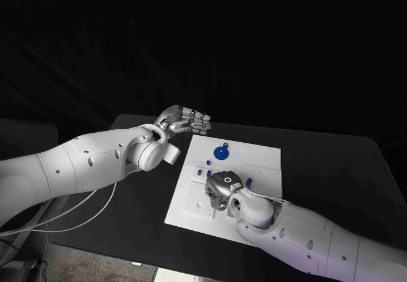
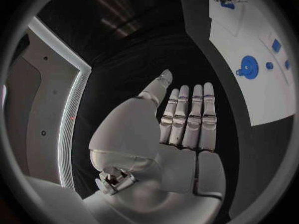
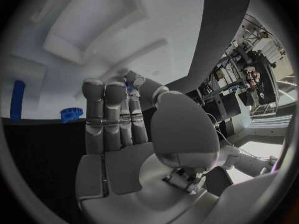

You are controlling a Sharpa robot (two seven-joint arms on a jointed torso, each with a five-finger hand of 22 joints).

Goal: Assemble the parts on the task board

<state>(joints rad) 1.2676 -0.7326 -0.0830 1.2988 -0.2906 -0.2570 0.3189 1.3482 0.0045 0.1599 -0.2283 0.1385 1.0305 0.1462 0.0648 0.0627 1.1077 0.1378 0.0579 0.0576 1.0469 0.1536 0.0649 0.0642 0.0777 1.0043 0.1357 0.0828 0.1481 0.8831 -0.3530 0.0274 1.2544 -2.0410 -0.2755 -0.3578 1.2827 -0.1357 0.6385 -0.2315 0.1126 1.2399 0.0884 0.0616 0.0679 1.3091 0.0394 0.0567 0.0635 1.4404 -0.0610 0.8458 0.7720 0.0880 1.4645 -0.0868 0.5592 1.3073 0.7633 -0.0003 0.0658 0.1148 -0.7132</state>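
The white task board (image 1: 254,154) lies in the middle of the black table. A round blue gear (image 1: 220,154) sits near its far end, and small blue parts (image 1: 203,173) stand at mid-board. My right hand (image 1: 222,188) is low over the board's near half. In the right wrist view a small blue part (image 3: 129,86) shows pinched between its fingertips (image 3: 106,92) and thumb. My left hand (image 1: 185,121) hovers off the board's far left corner with its fingers straight and side by side, holding nothing. The left wrist view shows this hand (image 2: 184,127), the gear (image 2: 248,66) and the board (image 2: 249,94).
Black table (image 1: 330,158) surrounds the board on all sides. A blue bar (image 3: 17,100) and a toothed blue piece (image 3: 71,114) lie on the board (image 3: 56,79) to the right of my right hand (image 3: 118,129). White cables (image 1: 76,214) hang under the left arm.
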